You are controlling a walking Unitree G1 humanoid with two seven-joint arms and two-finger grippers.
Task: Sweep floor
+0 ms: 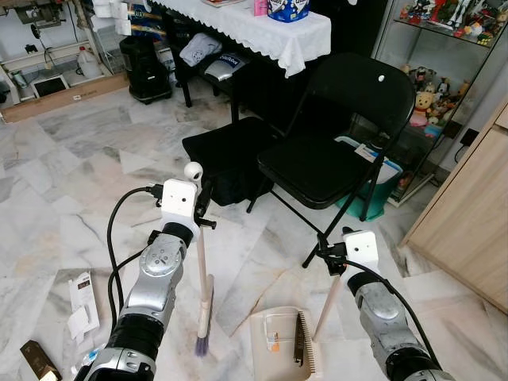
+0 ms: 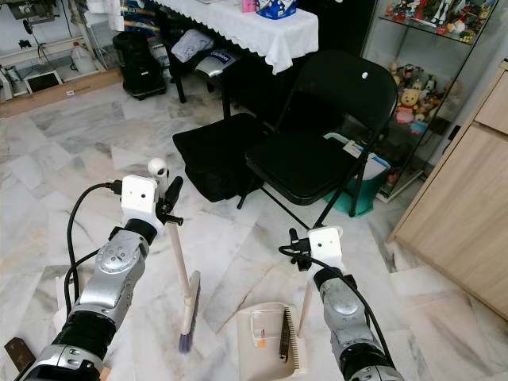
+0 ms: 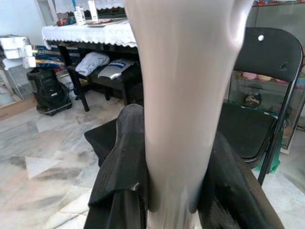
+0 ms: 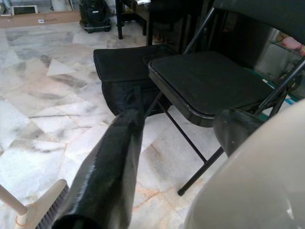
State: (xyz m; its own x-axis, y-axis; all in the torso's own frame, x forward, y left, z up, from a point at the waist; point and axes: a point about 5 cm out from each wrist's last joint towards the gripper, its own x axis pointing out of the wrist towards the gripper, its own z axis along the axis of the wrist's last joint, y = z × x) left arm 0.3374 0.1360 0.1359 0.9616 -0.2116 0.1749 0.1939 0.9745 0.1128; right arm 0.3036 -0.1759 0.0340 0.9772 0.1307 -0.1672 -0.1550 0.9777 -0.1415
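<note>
My left gripper (image 1: 208, 211) is shut on the pale handle (image 3: 183, 95) of a small broom. The broom stands nearly upright, its purple-tipped bristles (image 1: 203, 343) touching the marble floor in front of me. Its two black fingers (image 3: 121, 167) press the handle from both sides. My right gripper (image 1: 332, 258) is shut on the top of the pale dustpan handle (image 1: 329, 305). The beige dustpan (image 1: 274, 353) lies on the floor just right of the broom head, with a dark comb-like strip (image 2: 284, 336) in it.
A black folding chair (image 1: 333, 159) stands straight ahead with a black bag (image 1: 226, 159) to its left and a teal bin (image 1: 383, 181) behind. A wooden cabinet (image 1: 476, 222) is on the right. Paper wrappers (image 1: 82, 305) lie on the floor at the left.
</note>
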